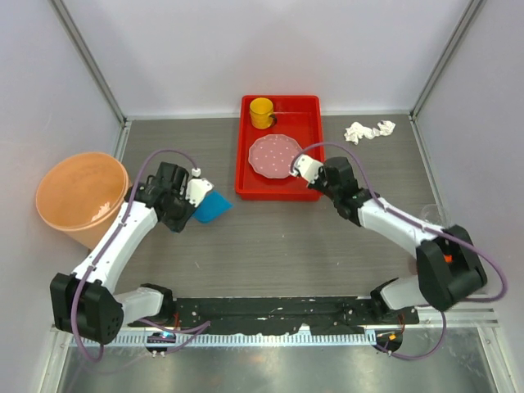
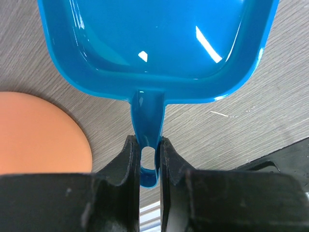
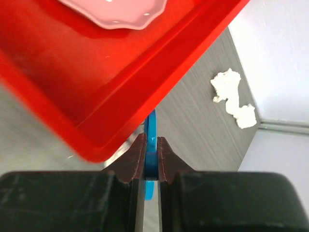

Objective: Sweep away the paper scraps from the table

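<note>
Near edge: both arms are reaching inward over the counter (image 1: 278, 254).

Left arm (image 1: 115, 241): its jaws are clenching the narrow handle of a blue dustpan (image 2: 154, 43). The pan is resting low over the counter left of centre, with its mouth pointing away from the jaws. An orange basin (image 1: 80, 196) is sitting at the left edge, just beside this arm.

Right arm (image 1: 393, 221): its jaws are pinching a thin blue piece (image 3: 151, 130), seen edge-on. What the piece is cannot be told. These jaws are sitting at the near right corner of a red tray (image 1: 243, 147), and the tray's rim is hiding the piece's far end.

The tray is lying against the far edge at centre. It is carrying a pink dotted plate (image 1: 274, 155) and, behind that, a yellow cup (image 1: 262, 112).

Far right corner: the paper scraps (image 1: 368, 129) are lying bunched on the counter, close to the far edge. They are well apart from both jaws, and the tray is standing between them and the dustpan.
</note>
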